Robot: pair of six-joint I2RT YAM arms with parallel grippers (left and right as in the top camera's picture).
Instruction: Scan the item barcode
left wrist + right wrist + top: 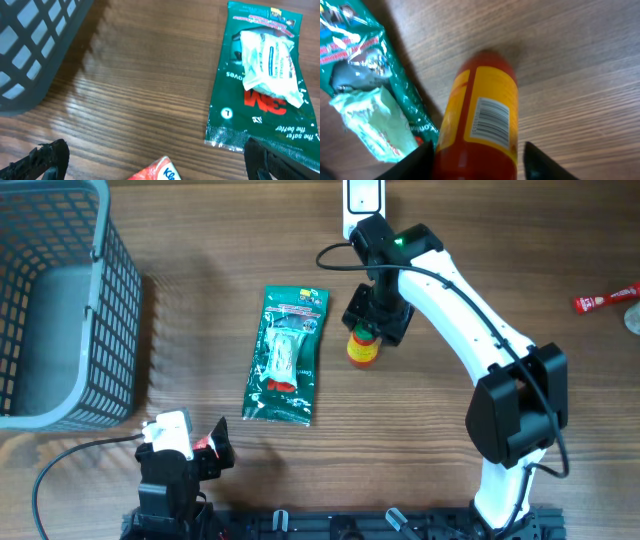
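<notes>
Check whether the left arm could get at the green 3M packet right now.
Probably yes. The green 3M packet lies flat just ahead of the left gripper, jaws open, with bare table between. The right gripper is off at the red bottle.

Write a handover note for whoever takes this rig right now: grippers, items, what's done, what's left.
Left gripper: open, low at the front of the table; a red-and-white item shows between its fingers, ungripped.
Right gripper: fingers flank the red-and-yellow bottle; firm grip unconfirmed.
Items: bottle beside the green 3M glove packet, barcode facing the right wrist camera; grey basket far left.
Done: bottle reached; no scan evident.
Left: secure the bottle, present its barcode for scanning.
</notes>
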